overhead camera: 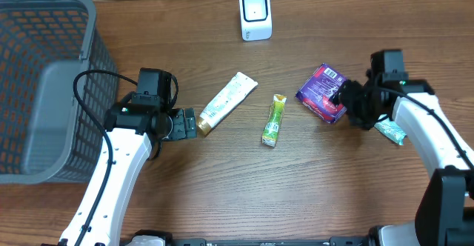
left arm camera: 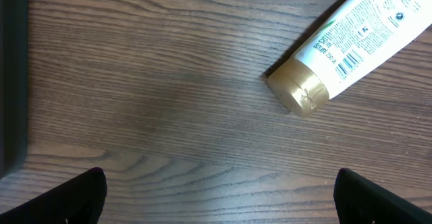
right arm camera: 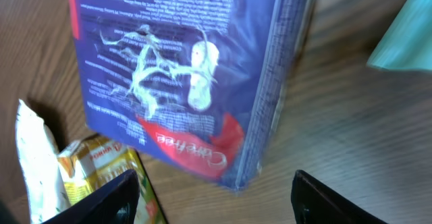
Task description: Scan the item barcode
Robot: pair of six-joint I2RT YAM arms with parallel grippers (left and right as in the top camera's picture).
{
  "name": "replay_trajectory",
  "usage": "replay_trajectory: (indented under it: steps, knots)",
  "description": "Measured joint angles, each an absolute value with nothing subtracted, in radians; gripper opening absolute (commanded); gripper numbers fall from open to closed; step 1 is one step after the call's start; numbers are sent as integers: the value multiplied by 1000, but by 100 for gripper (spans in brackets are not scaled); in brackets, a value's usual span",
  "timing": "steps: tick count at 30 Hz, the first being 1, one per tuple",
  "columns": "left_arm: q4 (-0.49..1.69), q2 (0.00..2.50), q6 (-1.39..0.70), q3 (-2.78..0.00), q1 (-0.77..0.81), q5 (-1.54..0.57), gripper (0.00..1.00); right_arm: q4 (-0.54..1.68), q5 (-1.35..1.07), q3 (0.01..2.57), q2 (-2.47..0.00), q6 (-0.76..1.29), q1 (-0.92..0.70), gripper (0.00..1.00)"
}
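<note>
Jaws of the left gripper (overhead camera: 191, 123) stand wide apart, clasping nothing. The white plastic tube with a gold cap (overhead camera: 226, 101) lies just ahead of its fingertips. Further right, the purple foil packet (overhead camera: 321, 92) lies loose directly before the spread right gripper (overhead camera: 342, 98), which holds nothing. The small white box scanner (overhead camera: 255, 14) stands well away from both. Nothing is presented to it, so I judge that pickup and scanning remain to be done.

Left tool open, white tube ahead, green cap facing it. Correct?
No: the cap is gold, not green, per the left wrist view. Left tool is open, white tube ahead, cap facing it.
</note>
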State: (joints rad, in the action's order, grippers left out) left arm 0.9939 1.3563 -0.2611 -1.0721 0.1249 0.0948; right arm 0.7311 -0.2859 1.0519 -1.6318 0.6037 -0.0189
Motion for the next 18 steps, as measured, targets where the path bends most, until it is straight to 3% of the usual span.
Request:
replay_trajectory:
  steps: [11, 18]
  knots:
    - [994, 1356, -261, -1072, 125, 95, 100, 395, -337, 867, -1659, 564, -14, 75]
    - [994, 1356, -261, -1072, 125, 95, 100, 346, -337, 863, -1685, 279, -16, 78]
